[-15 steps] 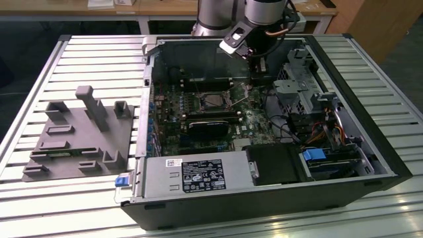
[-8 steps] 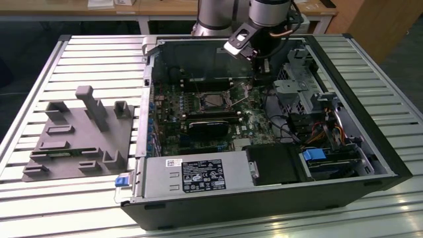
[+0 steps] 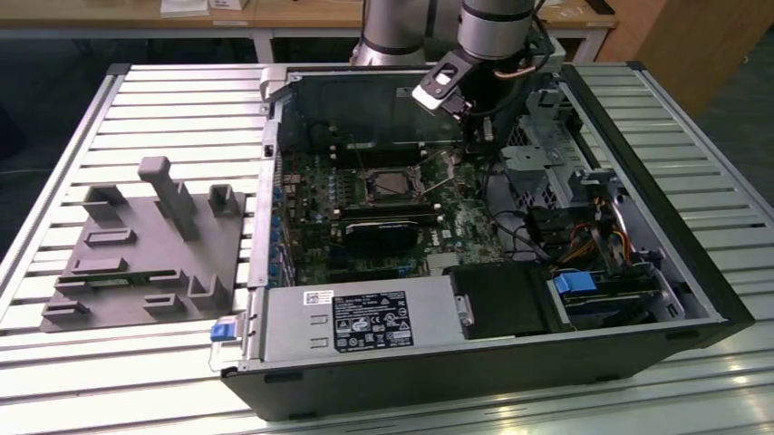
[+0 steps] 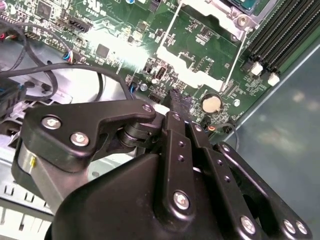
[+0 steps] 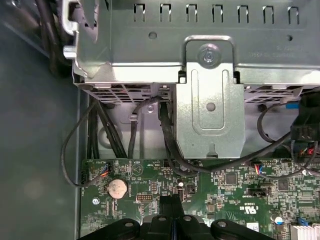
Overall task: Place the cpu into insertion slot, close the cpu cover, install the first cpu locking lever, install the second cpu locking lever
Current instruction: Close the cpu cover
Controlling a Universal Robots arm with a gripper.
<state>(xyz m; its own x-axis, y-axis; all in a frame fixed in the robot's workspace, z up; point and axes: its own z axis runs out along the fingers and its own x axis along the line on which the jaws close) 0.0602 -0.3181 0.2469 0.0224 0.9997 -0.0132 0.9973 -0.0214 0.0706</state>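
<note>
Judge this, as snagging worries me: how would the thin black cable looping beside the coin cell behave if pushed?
Probably floppy and light: the cable is thin and curves loosely. Likely tethered, since one end meets the motherboard.

My gripper (image 4: 181,102) fills the near part of the second wrist view, black links and bolts, its fingertips (image 4: 176,101) pressed together with no gap I can see. They hang close over the green motherboard (image 4: 115,37). Just ahead of them lies the cpu cover (image 4: 190,72), a silver frame with board showing through its cut-out. A thin metal lever (image 4: 236,57) runs along one side of it. A round coin cell (image 4: 211,103) sits right beside my fingertips. Farther off are black memory slots (image 4: 285,30), and black cables (image 4: 35,70) loop beside my knuckles.
</note>
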